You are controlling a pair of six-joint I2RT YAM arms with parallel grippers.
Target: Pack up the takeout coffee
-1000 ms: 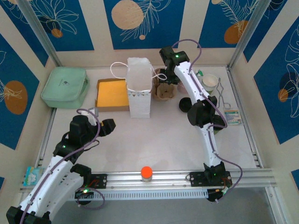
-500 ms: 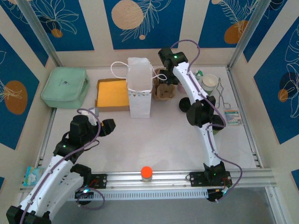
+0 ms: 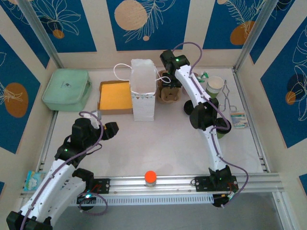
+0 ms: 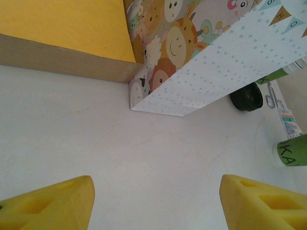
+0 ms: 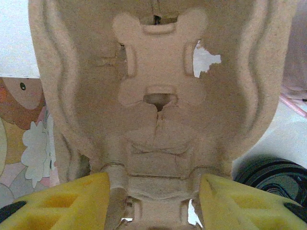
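left hand (image 4: 156,188): well above bare bench (image 4: 96,139), yellow fingers (image 4: 53,203) wide apart, nothing between them. ahead of it and a little right, a paper bag (image 4: 216,62) standing upright, near corner turned toward the hand, dotted face on the right, cartoon-animal face on the left. ahead and left, a shallow box (image 4: 62,28) with a yellow inside, just beside the bag's animal face. well to the right, past the dotted face, loose black lids on the bench. beyond them, a stack of green cups (image 4: 280,73). nearer than them, the coffee, a green cup (image 4: 293,151) with dark lettering, cut by the frame edge. tongs (image 4: 273,96) and a small packet (image 4: 289,123) between the two.

right hand (image 5: 154,184): at the far side of the bench, beside the bag's right flank, yellow fingers apart and set astride the near rim of a pulp carrier (image 5: 158,86). carrier face-on to the wrist view, moulded cross at its middle, small holes through it. clamped on the rim or only straddling it: cannot tell. to the left of this hand, the bag's animal face. to the right and a little nearer, just beside the right finger, the loose black lids, close to the carrier, touching or not unclear.

from above: coffee on the bench just right of the right arm's elbow, partly under the arm, outside the bag. mint case (image 3: 67,88) far ahead and left of the left hand, left of the box.
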